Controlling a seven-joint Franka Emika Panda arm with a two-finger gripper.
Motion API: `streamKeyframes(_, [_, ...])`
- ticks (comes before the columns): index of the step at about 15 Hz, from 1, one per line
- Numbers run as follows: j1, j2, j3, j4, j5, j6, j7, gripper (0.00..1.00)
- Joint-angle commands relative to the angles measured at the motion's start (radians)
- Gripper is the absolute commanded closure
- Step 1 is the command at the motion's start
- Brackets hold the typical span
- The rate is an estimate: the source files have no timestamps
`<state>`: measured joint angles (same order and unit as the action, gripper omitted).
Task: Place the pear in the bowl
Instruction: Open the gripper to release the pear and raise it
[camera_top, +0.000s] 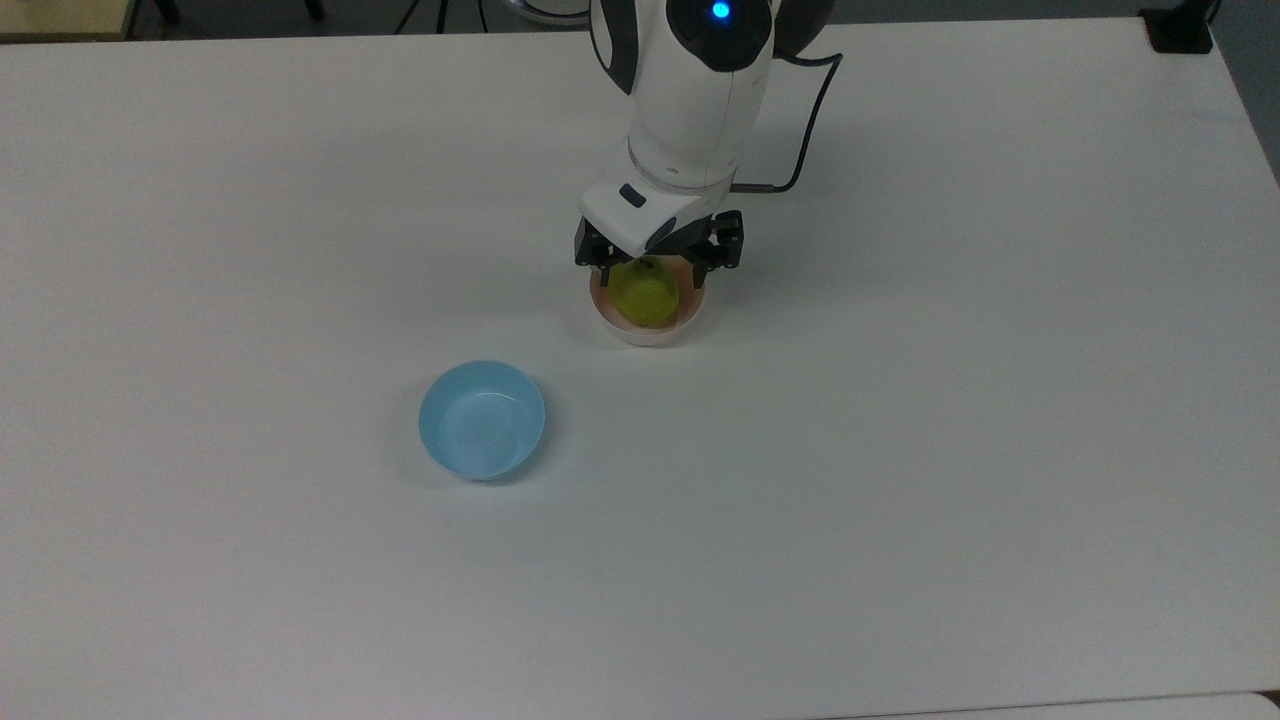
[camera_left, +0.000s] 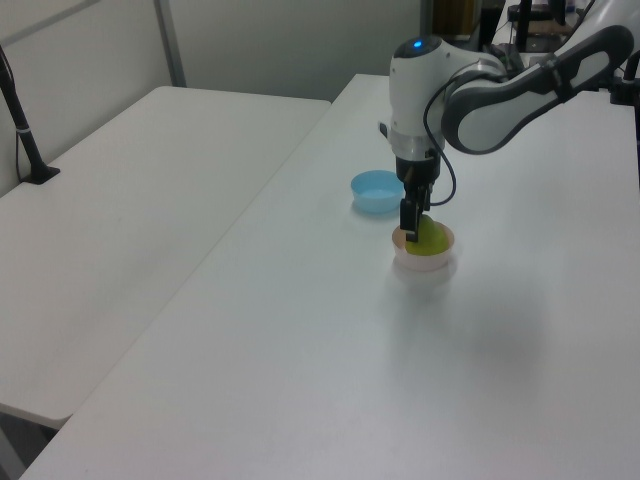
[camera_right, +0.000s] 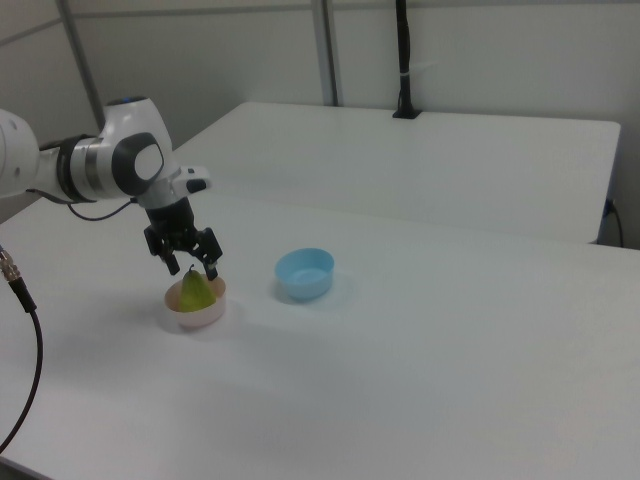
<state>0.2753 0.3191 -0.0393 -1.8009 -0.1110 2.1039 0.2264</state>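
Right view: yellow-green pear (camera_right: 198, 291) sits upright in pink bowl (camera_right: 196, 315).

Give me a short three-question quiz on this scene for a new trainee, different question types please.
1. True or false: the pear sits inside the pink bowl.
2. Multiple choice: in the top view, the blue bowl lies A) above the pink bowl's right, B) below and left of the pink bowl, C) under the arm.
3. Fill in: the claw fingers are spread ____ above the pear.

Key: 1 true; 2 B; 3 open.
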Motion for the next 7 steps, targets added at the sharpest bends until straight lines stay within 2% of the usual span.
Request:
streamKeyframes(1, [-0.013, -0.073, -0.014, 0.03, -0.013, -0.08, -0.025, 0.0])
streamKeyframes(4, [-0.062, -0.136, -0.014, 0.112, -0.001, -0.249, -0.082, 0.0])
streamKeyframes(7, [-0.117, -0.208, -0.014, 0.137, 0.002, -0.332, -0.148, 0.0])
